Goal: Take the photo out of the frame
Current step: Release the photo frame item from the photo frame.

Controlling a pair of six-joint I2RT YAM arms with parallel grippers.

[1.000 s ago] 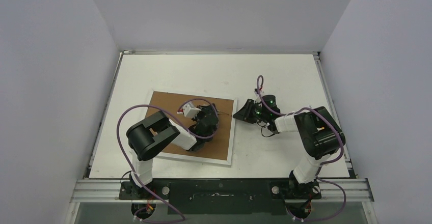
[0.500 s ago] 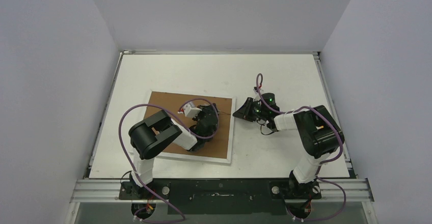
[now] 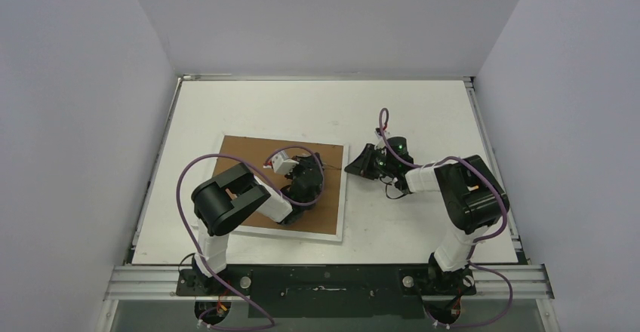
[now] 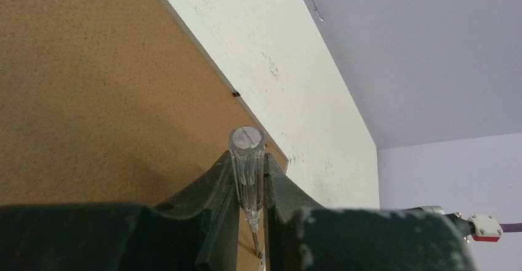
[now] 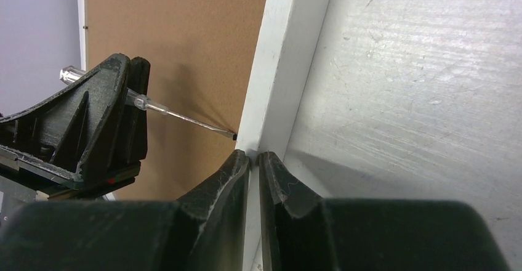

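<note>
Right wrist view: the right gripper (image 5: 253, 160), jaws nearly closed, grips the white rail of the frame (image 5: 283, 55), which runs 1 to 7 o'clock. At 9 o'clock the left gripper (image 5: 129, 92) clamps a screwdriver (image 5: 178, 114), tip at the rail's inner seam. The photo lies hidden under the brown back (image 5: 172, 31).

thin clear-handled screwdriver (image 5: 178, 116) and right gripper (image 5: 254, 155) crowd the right edge of the white-bordered brown-backed frame (image 3: 241, 155); white table (image 3: 302, 109) beyond is wide open.

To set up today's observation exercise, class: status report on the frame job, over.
Left tool shut on screwdriver, tip at inner edge of frame. Right tool nearly shut, tips at its white border. Brown backing up; photo not visible.
</note>
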